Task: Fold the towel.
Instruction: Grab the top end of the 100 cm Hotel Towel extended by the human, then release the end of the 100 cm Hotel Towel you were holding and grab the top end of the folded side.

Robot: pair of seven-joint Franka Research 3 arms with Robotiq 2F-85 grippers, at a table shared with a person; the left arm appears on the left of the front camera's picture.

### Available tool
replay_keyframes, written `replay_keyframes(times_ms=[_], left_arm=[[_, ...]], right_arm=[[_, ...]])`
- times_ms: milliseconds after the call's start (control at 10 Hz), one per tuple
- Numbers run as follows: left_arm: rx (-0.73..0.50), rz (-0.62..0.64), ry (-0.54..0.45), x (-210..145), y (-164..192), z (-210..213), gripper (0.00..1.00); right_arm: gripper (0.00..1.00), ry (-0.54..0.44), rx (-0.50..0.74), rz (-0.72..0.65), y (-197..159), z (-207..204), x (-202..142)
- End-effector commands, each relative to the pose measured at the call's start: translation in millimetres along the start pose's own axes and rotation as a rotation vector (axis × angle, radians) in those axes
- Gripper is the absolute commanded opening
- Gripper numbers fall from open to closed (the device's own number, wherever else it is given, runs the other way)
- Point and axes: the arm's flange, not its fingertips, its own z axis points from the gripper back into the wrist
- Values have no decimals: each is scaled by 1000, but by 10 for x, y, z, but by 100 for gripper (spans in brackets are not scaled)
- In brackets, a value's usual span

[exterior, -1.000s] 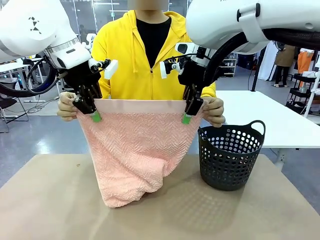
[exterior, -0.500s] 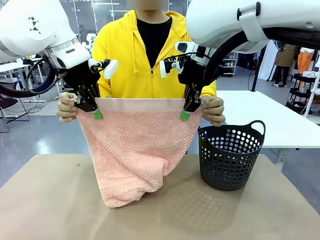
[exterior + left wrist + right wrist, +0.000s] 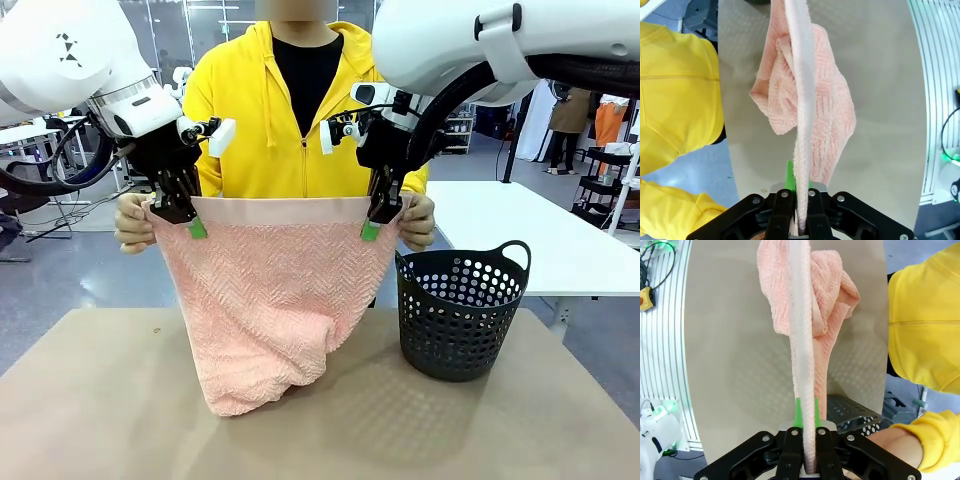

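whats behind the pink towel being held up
A person in a yellow hoodie stands behind the towel, a hand at each top corner. The towel covers the person below the chest and part of the table's far edge.

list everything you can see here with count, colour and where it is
towel: one, light pink, hanging from its top edge, lower end bunched on the table
basket: one, black, perforated, upright on the table at the robot's right of the towel
table: one, tan, under both
white table: one, behind the basket
person: one, yellow hoodie, far side
person's hands: two, one at each upper towel corner
left gripper: one, black, green pads, shut on the towel's top edge
right gripper: one, black, green pads, likewise
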Motion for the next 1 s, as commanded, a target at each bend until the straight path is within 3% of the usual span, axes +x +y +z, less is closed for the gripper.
replay_keyframes(times_ms=[0, 900], left_arm=[[3, -3, 9, -12, 3, 6, 0], [3, -3, 9, -12, 3, 6, 0]], right_arm=[[0, 0, 0, 9, 1, -2, 3], [0, 0, 0, 9, 1, -2, 3]])
